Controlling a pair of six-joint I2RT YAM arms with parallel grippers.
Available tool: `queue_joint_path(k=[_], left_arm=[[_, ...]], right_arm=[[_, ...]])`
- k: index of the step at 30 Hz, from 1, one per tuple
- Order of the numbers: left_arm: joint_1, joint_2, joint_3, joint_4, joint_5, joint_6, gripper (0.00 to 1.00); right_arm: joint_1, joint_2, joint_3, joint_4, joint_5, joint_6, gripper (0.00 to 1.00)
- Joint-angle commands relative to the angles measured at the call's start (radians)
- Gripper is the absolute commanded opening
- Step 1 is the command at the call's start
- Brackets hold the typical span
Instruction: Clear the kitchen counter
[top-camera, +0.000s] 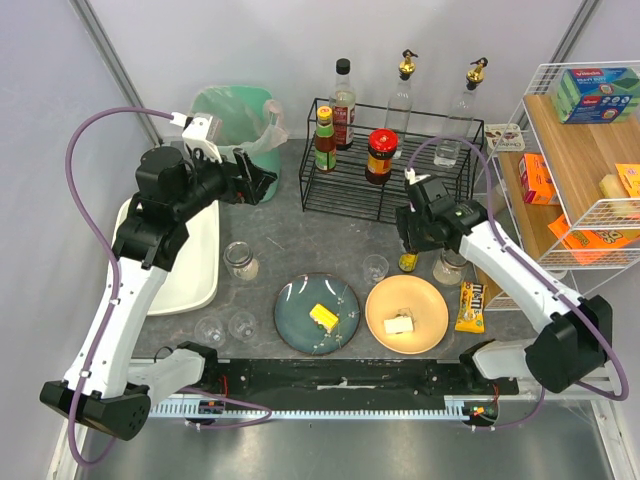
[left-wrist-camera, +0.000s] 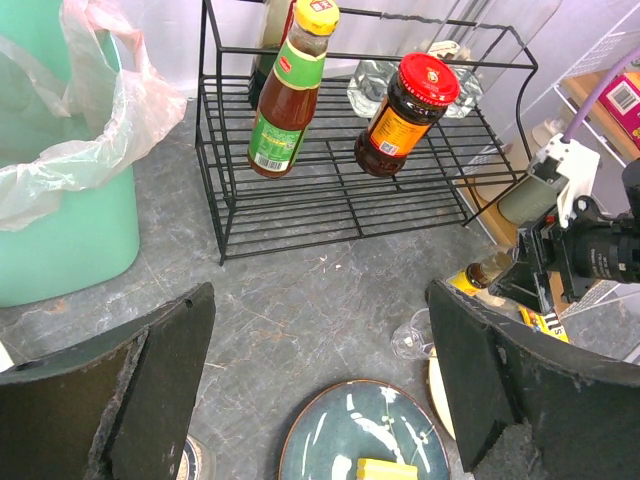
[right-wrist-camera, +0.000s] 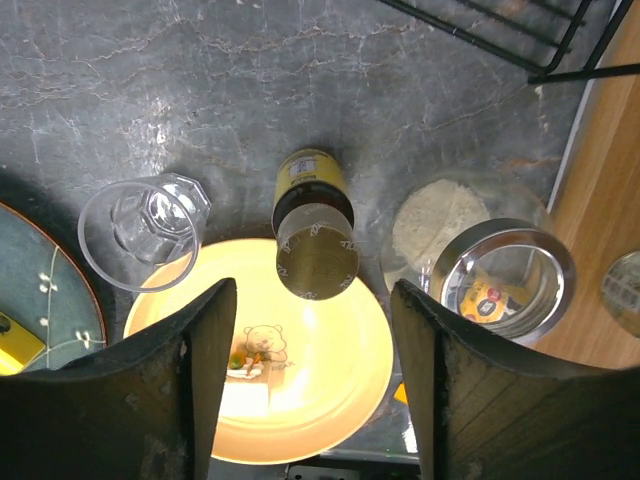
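Observation:
The dark grey kitchen counter (top-camera: 300, 240) holds a teal plate (top-camera: 300, 310) with a yellow piece, a yellow plate (top-camera: 430, 320) with a white piece, a small gold-capped bottle (top-camera: 408, 262), a lidded glass jar (top-camera: 450, 266) and a small glass (top-camera: 375, 267). My right gripper (top-camera: 410, 245) is open and empty, straight above the bottle (right-wrist-camera: 308, 175), its fingers either side of the cap (right-wrist-camera: 312, 300). My left gripper (top-camera: 262, 185) is open and empty, high above the counter beside the green bin (top-camera: 235, 125); its view looks across the counter (left-wrist-camera: 320, 300) to the wire rack.
A black wire rack (top-camera: 385, 185) with sauce bottles stands at the back. A white tub (top-camera: 195, 260) is at the left, a jar (top-camera: 239, 260) and two glasses (top-camera: 210, 330) near it. A candy packet (top-camera: 470, 307) lies by the wire-and-wood shelf (top-camera: 575, 160).

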Motion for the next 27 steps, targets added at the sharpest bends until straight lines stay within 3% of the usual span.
queue_joint_path(k=[1, 7, 19, 27], left_arm=[[-0.001, -0.015, -0.003, 0.039, 0.025, 0.001, 0.92], [-0.002, -0.024, -0.009, 0.039, 0.016, 0.001, 0.92], [-0.001, -0.029, -0.009, 0.039, 0.011, 0.002, 0.92], [-0.001, -0.033, -0.009, 0.035, 0.005, 0.004, 0.92]], right_arm=[[-0.003, -0.013, -0.038, 0.081, -0.015, 0.031, 0.67], [-0.003, -0.007, -0.085, 0.152, -0.006, 0.036, 0.57], [-0.003, -0.003, -0.110, 0.241, 0.071, 0.055, 0.48], [-0.004, -0.001, -0.085, 0.221, 0.046, 0.055, 0.20]])
